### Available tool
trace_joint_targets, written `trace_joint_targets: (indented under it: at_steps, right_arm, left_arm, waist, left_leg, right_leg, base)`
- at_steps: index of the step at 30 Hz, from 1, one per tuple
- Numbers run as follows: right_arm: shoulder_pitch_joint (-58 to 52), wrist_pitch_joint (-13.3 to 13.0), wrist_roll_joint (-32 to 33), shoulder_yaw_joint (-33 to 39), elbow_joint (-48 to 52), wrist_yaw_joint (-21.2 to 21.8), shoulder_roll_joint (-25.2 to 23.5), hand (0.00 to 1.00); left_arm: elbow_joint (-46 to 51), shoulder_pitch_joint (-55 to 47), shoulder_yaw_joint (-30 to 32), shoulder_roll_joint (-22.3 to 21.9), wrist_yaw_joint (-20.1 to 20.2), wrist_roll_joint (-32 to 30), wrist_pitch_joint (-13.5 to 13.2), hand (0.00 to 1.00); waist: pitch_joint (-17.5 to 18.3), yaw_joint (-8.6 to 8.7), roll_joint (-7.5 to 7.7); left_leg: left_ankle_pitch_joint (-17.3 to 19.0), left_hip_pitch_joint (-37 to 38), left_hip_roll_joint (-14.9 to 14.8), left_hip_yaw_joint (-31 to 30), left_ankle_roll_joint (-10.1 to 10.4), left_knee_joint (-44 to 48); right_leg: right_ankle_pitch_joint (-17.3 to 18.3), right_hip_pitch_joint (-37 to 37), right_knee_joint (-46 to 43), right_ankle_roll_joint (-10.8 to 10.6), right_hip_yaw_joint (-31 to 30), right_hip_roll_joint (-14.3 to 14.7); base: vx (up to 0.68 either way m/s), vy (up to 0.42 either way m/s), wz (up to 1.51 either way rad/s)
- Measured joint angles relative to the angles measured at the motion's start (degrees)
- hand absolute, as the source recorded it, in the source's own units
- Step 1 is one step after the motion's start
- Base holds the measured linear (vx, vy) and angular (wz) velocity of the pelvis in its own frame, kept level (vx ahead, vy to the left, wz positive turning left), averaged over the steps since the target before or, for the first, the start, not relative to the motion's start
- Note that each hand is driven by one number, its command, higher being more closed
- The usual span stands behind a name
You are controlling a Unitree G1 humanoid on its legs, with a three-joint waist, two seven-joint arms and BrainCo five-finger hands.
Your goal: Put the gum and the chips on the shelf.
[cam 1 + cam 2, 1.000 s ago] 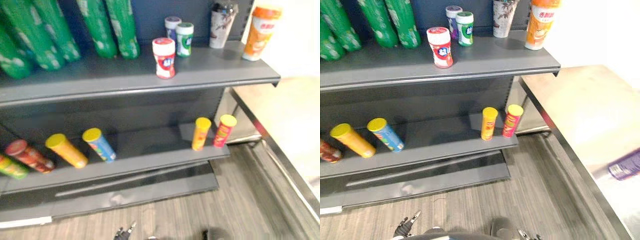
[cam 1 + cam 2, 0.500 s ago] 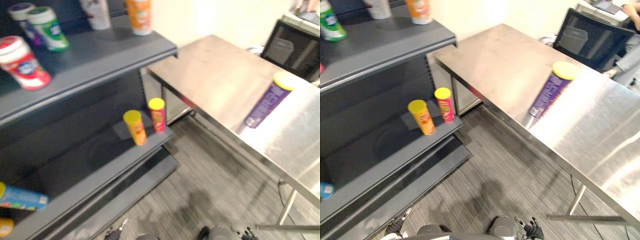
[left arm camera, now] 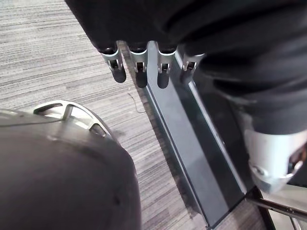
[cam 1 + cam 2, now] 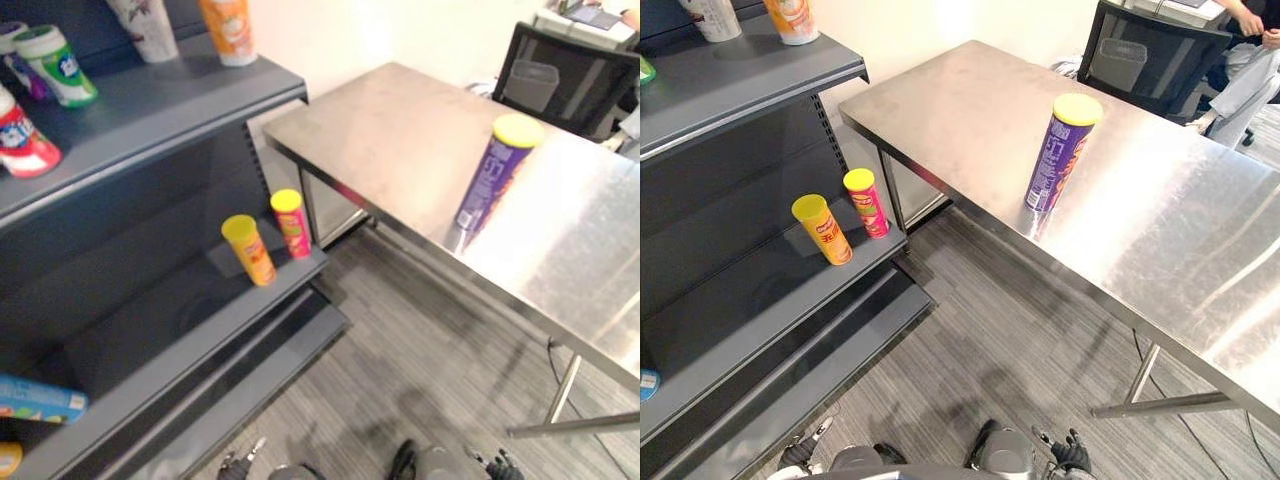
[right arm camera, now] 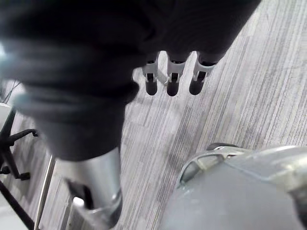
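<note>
A purple chips can (image 4: 1060, 152) with a yellow lid stands upright on the steel table (image 4: 970, 110), near its front edge. Gum jars, one green (image 4: 58, 65) and one red and white (image 4: 22, 135), stand on the grey shelf's upper board (image 4: 170, 110). Two small chips cans, yellow (image 4: 248, 250) and pink (image 4: 291, 222), stand at the right end of the lower board. My left hand (image 3: 139, 67) hangs low over the floor by the shelf's base, fingers straight, holding nothing. Down at my other side, my right hand (image 5: 172, 76) is likewise open and empty.
Two cups (image 4: 225, 25) stand at the upper board's right end. A blue can (image 4: 35, 398) stands on the lower board at far left. A black chair (image 4: 1145, 55) and a seated person (image 4: 1250, 60) are beyond the table. Grey floor lies between shelf and table.
The camera has swung right, from the shelf toward the steel table, bringing the purple can into view. No object has moved and both hands stay low.
</note>
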State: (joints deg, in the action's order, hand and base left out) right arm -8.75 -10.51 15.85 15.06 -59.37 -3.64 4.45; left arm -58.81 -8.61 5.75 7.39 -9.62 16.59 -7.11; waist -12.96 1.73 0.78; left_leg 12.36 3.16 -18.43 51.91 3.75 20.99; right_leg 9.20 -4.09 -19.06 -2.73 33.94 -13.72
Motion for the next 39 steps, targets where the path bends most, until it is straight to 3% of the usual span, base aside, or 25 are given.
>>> trace_joint_targets:
  at_steps: [4,12,17,18,21,22,24,27,31,32,33,34,36,39]
  right_arm:
    - [-0.25,-0.55,0.00,0.90,0.07,-0.04,-0.03,0.00]
    - [-0.42,-1.66,0.47,2.55,0.36,-0.05,-0.74,0.00]
    - [-0.52,-1.82,0.75,2.43,0.56,-1.11,-0.21,0.00]
    - [-0.59,-1.89,1.14,2.32,0.90,-1.28,-0.06,0.00]
    - [-0.89,-2.28,1.05,-0.28,5.31,-2.07,0.17,0.00]
    - [-0.66,-2.31,1.04,-0.40,6.72,-2.23,0.02,0.00]
    - [-0.47,-2.24,1.09,-0.51,6.96,-2.42,0.12,0.00]
    - [-0.46,-2.23,2.31,-2.32,7.23,-2.74,0.01,0.00]
    - [-0.41,-2.22,2.57,-4.88,7.38,-2.75,-0.21,0.00]
    - [-0.64,-2.23,2.72,-5.46,8.05,-2.74,-0.21,0.00]
    - [-0.65,-2.11,2.82,-5.67,7.92,-2.78,-0.54,0.00]
    - [-1.89,-2.22,3.14,-5.80,8.95,-2.65,-1.50,0.00]
    - [-1.99,-2.23,3.14,-5.87,8.99,-2.53,-2.27,0.00]
    - [-1.84,-2.49,3.02,-5.76,8.69,-2.35,-3.95,0.00]
  left_arm:
    - [-0.25,-0.03,-1.04,0.24,0.68,-0.14,-0.23,0.00]
    - [-0.68,0.67,-3.34,1.06,1.02,-1.56,-0.14,0.00]
    - [-0.99,3.18,-3.18,-0.35,1.02,-1.46,-0.24,0.00]
    - [-0.42,3.01,-1.97,-0.92,1.02,-0.41,-0.50,0.00]
    - [2.15,0.98,0.86,-3.00,0.57,2.82,-2.19,0.00]
    - [3.32,0.47,0.90,-3.89,-0.03,3.17,-2.31,0.00]
    - [5.15,0.29,0.91,-4.63,-0.44,3.37,-2.36,0.00]
    - [7.15,-0.08,1.34,-5.16,-0.87,3.47,-2.40,0.00]
    - [7.34,-0.31,1.62,-5.76,-1.40,3.54,-2.96,0.00]
    - [7.25,-0.74,2.00,-6.57,-1.45,3.52,-2.98,0.00]
    - [6.85,-0.76,2.75,-6.89,-1.45,3.52,-3.05,0.00]
    - [6.31,-0.76,3.15,-6.65,-1.60,3.45,-3.16,0.00]
    - [6.34,-0.65,3.30,-6.47,-1.61,3.37,-3.67,0.00]
    - [5.44,-0.53,3.29,-5.88,-1.60,3.34,-3.73,0.00]
  waist:
    - [0.09,0.35,-0.19]
    - [0.19,3.01,-0.58]
    - [0.14,3.10,-0.35]
    - [0.12,2.93,-0.26]
    - [0.02,2.33,0.18]
    - [0.23,2.09,-0.45]
    - [0.25,1.98,-0.63]
    - [0.27,0.28,-0.67]
    - [0.51,-0.94,-0.96]
    - [1.02,-1.08,-1.89]
    - [1.37,-1.85,-1.78]
    - [2.87,-1.35,-0.93]
    - [3.28,-1.79,-0.33]
    - [4.11,-1.84,0.51]
  left_leg:
    - [-0.26,0.03,1.21,0.40,-0.43,-1.03]
    - [-0.43,0.06,3.34,1.19,-0.68,-2.16]
    - [-1.53,1.03,3.50,2.16,0.98,-1.19]
    - [-1.92,-0.04,1.74,-3.17,0.91,3.32]
    - [-3.95,-4.28,0.11,-20.49,-0.67,13.20]
    - [-2.58,-4.75,0.98,-25.88,0.73,12.94]
    - [-1.20,-5.16,2.35,-30.45,1.54,11.60]
    - [-1.07,-6.98,3.45,-36.17,1.58,7.20]
    - [-1.46,-9.23,4.82,-42.15,1.48,0.48]
    - [-2.83,-8.92,5.17,-43.41,1.90,-3.89]
    - [-2.42,-7.31,6.35,-42.80,5.13,-3.49]
    - [-1.02,-7.17,7.75,-41.23,4.20,-2.02]
    - [0.00,-7.51,8.55,-41.20,3.92,0.60]
    - [0.79,-7.18,9.60,-40.17,3.07,1.48]
  right_leg:
    - [-0.19,-0.66,-0.34,-0.22,-0.51,-0.86]
    - [1.01,-3.32,-4.93,0.06,-1.70,-3.72]
    - [4.17,-5.54,-8.47,0.83,-4.27,-4.41]
    - [5.06,-5.80,-9.19,1.22,-5.98,-3.57]
    - [5.81,-6.60,-8.60,1.74,-13.41,1.06]
    - [5.81,-6.94,-8.02,1.73,-16.17,2.64]
    - [5.81,-6.90,-7.58,1.73,-20.07,4.38]
    - [5.81,-6.77,-7.08,1.71,-25.15,6.36]
    - [6.07,-6.60,-7.57,0.51,-31.33,6.56]
    - [6.52,-6.85,-8.36,-1.14,-32.95,6.61]
    - [6.90,-7.08,-9.45,-2.46,-35.04,6.03]
    - [5.71,-6.01,-7.08,-4.30,-36.19,4.59]
    - [4.59,-4.73,-4.51,-5.48,-37.31,3.97]
    - [1.70,-3.31,-0.70,-5.92,-37.51,3.16]
  base:
    - [-0.03,0.036,-0.01]
    - [0.00,0.013,-0.02]
    - [0.01,-0.051,-0.19]
    - [0.07,-0.145,-0.82]
    - [0.07,-0.169,-1.26]
    - [0.12,-0.062,-1.40]
    - [0.12,-0.003,-1.02]
    - [0.14,0.079,-0.99]
    - [0.18,0.237,-0.86]
    - [0.19,0.346,-0.97]
    - [0.27,0.430,-0.77]
    - [0.20,0.292,-0.48]
    - [0.17,0.259,-0.30]
    - [0.14,0.203,-0.34]
